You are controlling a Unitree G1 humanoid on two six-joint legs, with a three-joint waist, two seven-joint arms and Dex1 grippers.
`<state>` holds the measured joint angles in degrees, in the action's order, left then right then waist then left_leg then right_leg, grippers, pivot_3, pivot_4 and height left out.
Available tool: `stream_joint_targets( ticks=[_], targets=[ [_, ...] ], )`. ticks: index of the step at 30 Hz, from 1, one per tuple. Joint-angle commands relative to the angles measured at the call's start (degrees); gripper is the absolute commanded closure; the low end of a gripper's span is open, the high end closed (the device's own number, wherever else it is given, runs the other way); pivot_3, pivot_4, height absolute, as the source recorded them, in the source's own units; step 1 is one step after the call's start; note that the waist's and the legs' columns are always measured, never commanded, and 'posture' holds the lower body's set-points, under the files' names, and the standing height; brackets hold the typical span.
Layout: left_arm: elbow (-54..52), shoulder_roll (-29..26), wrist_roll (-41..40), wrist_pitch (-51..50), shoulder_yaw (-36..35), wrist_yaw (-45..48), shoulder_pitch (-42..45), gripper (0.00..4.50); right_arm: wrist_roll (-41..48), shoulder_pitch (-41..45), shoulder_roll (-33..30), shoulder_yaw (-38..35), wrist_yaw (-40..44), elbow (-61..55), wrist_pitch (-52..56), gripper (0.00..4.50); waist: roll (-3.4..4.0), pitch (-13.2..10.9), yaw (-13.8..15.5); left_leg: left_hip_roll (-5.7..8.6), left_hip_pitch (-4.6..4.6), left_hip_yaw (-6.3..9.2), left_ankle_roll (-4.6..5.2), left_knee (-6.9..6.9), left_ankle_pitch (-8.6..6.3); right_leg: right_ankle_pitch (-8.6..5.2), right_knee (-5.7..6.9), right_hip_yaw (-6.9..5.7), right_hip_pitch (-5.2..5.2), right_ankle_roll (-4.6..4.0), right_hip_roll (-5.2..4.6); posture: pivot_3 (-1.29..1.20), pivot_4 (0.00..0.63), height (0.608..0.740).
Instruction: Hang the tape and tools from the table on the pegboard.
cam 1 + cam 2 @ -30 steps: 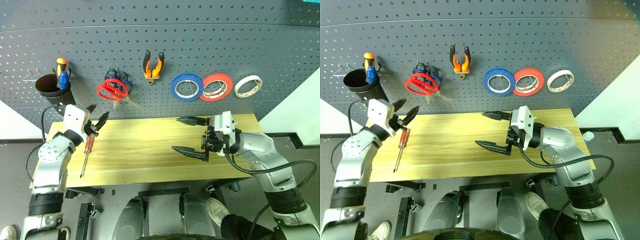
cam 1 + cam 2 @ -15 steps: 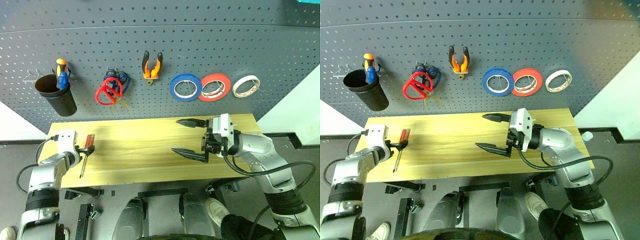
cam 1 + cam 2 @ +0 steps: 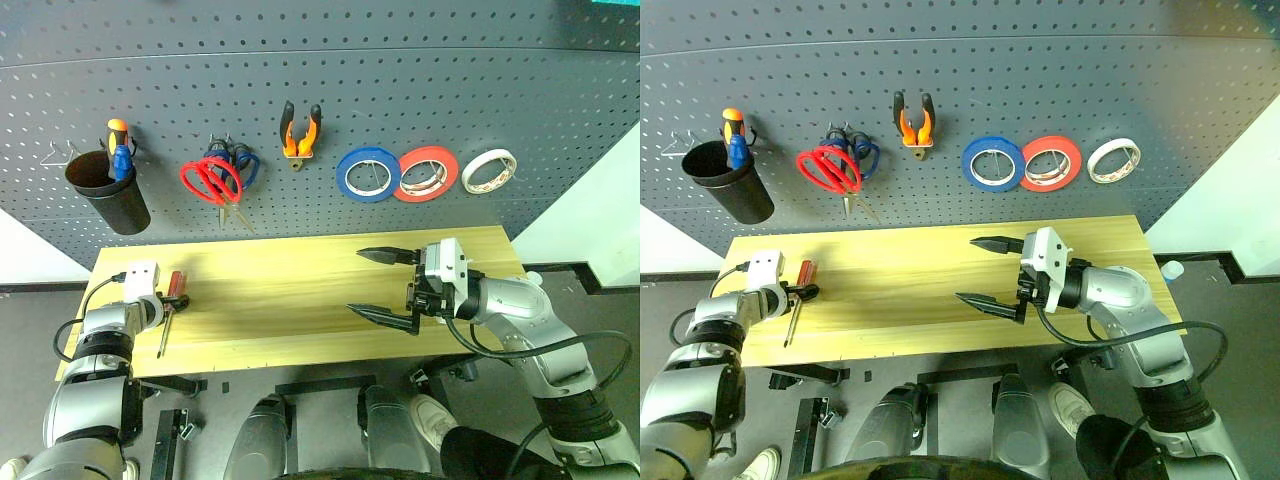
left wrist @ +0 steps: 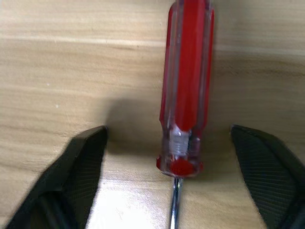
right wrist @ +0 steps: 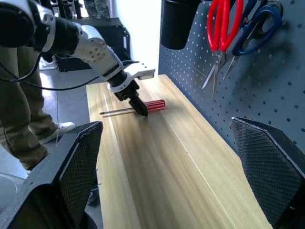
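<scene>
Screwdriver (image 4: pixel 185 95) lies on the table (image 3: pixel 300 300) between the left gripper's (image 4: pixel 176 181) spread fingers

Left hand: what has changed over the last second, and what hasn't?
The left hand dropped from up by the pegboard to the table, fingers open around the red-handled screwdriver, not yet gripping. The red scissors swung. The right hand stayed open, empty.

Head stereo pair: high, looking forward and down over the table (image 3: pixel 300 300) to the pegboard (image 3: pixel 400 90); both eyes share the whole scene. Left wrist camera: very close above the tabletop, facing down at the red-handled screwdriver (image 4: pixel 186 90). Right wrist camera: low, looking along the table's length; shares that screwdriver with the left wrist view.
</scene>
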<state>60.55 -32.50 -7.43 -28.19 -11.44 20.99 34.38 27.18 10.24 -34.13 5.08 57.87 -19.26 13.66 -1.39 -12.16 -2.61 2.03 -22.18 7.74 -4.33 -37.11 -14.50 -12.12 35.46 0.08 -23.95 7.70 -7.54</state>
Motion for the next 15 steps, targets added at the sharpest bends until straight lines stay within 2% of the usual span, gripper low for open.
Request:
stream_joint_targets(
  ticks=[1, 7, 8, 12, 15],
  targets=[
    [2.6, -0.8, 0.6, 1.1, -0.1, 0.3, 0.8, 1.56, 0.3, -0.6, -0.8, -1.7, -0.4, -2.7, -0.4, 0.00, 0.00, 0.0, 0.0, 0.00, 0.00, 0.00, 0.00, 0.00, 0.00, 0.00, 0.00, 0.00, 0.00, 0.00, 0.00, -0.13, 0.162, 0.733],
    [3.0, -0.6, 0.6, 1.1, -0.3, 1.0, 0.7, 3.58, -0.3, -1.0, -1.6, -1.1, 0.1, -2.1, -0.8, 0.00, 0.04, 0.0, 0.0, 0.00, 0.00, 0.00, 0.00, 0.00, 0.00, 0.01, 0.00, 0.00, 0.00, 0.01, -0.01, -0.12, 0.161, 0.733],
    [2.9, -0.6, 0.5, 1.0, -0.3, 1.1, 0.6, 3.74, -0.4, -0.9, -1.7, -1.1, 0.2, -1.9, -0.8, 0.00, 0.05, 0.0, 0.0, 0.00, 0.02, -0.01, 0.00, 0.00, 0.00, 0.01, 0.01, 0.00, 0.02, 0.02, -0.01, -0.12, 0.161, 0.733],
    [0.8, -0.9, 0.1, 0.9, -0.5, 2.8, -0.5, 3.74, -1.0, -0.4, -1.8, -0.8, 0.9, -1.1, -1.5, 0.00, 0.06, 0.0, 0.0, 0.00, 0.02, -0.01, 0.00, 0.00, 0.00, 0.01, 0.00, 0.00, 0.03, 0.02, -0.01, -0.12, 0.154, 0.733],
    [-6.7, -1.6, -0.7, 1.8, -0.5, 6.3, -4.5, 3.74, -1.7, -0.2, -1.6, -0.9, 1.1, -0.7, -2.1, 0.00, 0.06, 0.0, -0.2, 0.00, 0.03, -0.02, 0.00, 0.00, 0.00, 0.01, -0.01, 0.01, 0.03, 0.02, -0.01, -0.12, 0.151, 0.733]
  ],
)
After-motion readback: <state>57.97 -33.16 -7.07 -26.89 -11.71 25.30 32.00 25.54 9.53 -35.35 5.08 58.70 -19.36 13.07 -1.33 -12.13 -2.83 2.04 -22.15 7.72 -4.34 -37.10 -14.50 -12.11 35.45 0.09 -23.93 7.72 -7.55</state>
